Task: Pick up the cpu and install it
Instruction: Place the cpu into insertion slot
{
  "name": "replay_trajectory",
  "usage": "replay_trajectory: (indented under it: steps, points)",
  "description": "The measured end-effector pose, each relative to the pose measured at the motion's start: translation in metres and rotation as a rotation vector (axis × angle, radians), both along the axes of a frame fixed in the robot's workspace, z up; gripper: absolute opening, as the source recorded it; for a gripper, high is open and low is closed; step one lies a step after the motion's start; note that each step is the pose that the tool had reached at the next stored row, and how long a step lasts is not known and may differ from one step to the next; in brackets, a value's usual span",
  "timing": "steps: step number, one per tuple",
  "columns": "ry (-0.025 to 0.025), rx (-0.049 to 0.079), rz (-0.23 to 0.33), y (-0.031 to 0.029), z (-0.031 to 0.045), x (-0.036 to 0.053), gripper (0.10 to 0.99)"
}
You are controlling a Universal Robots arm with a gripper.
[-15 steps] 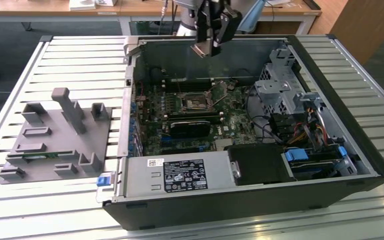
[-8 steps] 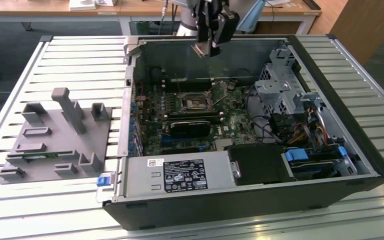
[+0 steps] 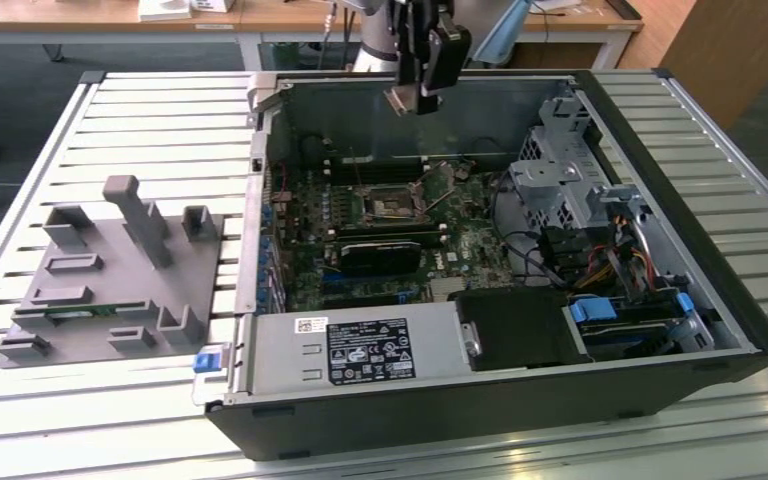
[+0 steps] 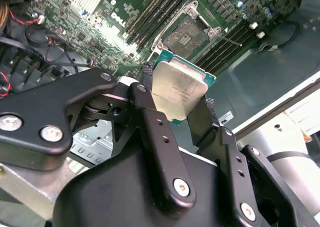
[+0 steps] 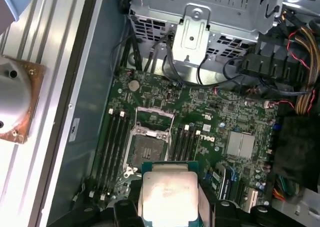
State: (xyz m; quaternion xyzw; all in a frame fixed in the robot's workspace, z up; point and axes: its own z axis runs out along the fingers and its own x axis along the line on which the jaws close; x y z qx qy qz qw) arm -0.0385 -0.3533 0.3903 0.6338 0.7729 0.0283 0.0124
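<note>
Your pincer (image 4: 177, 118) is clamped on the cpu (image 4: 179, 84) by two opposite edges, with the metal lid turned toward the wrist cameras, which leaves the underside free for seating. You hold it high above the open case (image 3: 744, 300) on the tabletop (image 3: 157, 130), well clear of the board and roughly over the empty socket (image 5: 147, 139), whose contacts look uncovered.

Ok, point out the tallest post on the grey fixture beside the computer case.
The central post toward the fixture's far edge in the exterior view; it rises well above the shorter blocks around it.
</note>
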Motion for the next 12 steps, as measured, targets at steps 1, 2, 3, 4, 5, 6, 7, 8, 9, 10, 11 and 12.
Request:
replay_trajectory:
  steps: [1,2,3,4,5,6,7,8,9,10,11,12]
  points:
    - [-0.0001,0.0,-0.01,0.0002,-0.0008,0.0,0.529]
    - [-0.0002,0.0,-0.021,0.0004,-0.0017,0.0,0.529]
    - [-0.0002,0.0,-0.035,0.0005,-0.003,0.0,0.529]
    - [-0.0001,0.0,-0.051,0.0005,-0.0044,0.0,0.529]
    - [-0.0001,0.0,-0.07,0.0005,-0.0059,0.0,0.529]
    - [-0.0001,0.0,-0.089,0.0005,-0.0075,0.0,0.529]
    - [-0.0001,0.0,-0.107,0.0005,-0.0089,0.0,0.529]
    - [-0.0001,0.0,-0.124,0.0005,-0.0102,0.0,0.529]
    - [0.0,0.0,-0.138,0.0006,-0.0115,0.0,0.529]
    - [-0.0001,0.0,-0.15,0.0009,-0.0128,0.0,0.529]
    - [-0.0001,0.0,-0.158,0.0014,-0.0137,0.0,0.529]
    - [-0.0001,0.0,-0.164,0.0019,-0.0142,0.0,0.529]
